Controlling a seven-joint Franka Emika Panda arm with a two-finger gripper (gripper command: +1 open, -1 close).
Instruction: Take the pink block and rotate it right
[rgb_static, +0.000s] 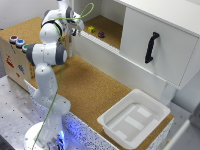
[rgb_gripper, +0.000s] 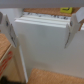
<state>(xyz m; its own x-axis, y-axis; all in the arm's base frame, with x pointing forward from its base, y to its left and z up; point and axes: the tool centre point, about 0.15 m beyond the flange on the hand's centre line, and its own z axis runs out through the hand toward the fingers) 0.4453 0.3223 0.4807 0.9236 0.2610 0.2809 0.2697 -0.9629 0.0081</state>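
The pink block is out of view in both frames. My gripper (rgb_static: 76, 31) hangs at the back of the cork table, in front of the open shelf on the exterior view's left. In the wrist view my gripper (rgb_gripper: 41, 25) is open, its fingers (rgb_gripper: 75, 22) spread wide with nothing between them, facing a white panel (rgb_gripper: 42, 42). A yellow block (rgb_static: 91, 29) lies on the shelf floor just beyond the gripper, and the yellow block (rgb_gripper: 65, 10) also peeks over the panel in the wrist view.
A dark purplish block (rgb_static: 101, 34) sits beside the yellow one on the shelf. A white cabinet door with a black handle (rgb_static: 151, 47) stands at the exterior view's right. A white tray (rgb_static: 134, 119) rests at the table's near corner. Coloured buttons (rgb_static: 17, 41) sit on a wooden box.
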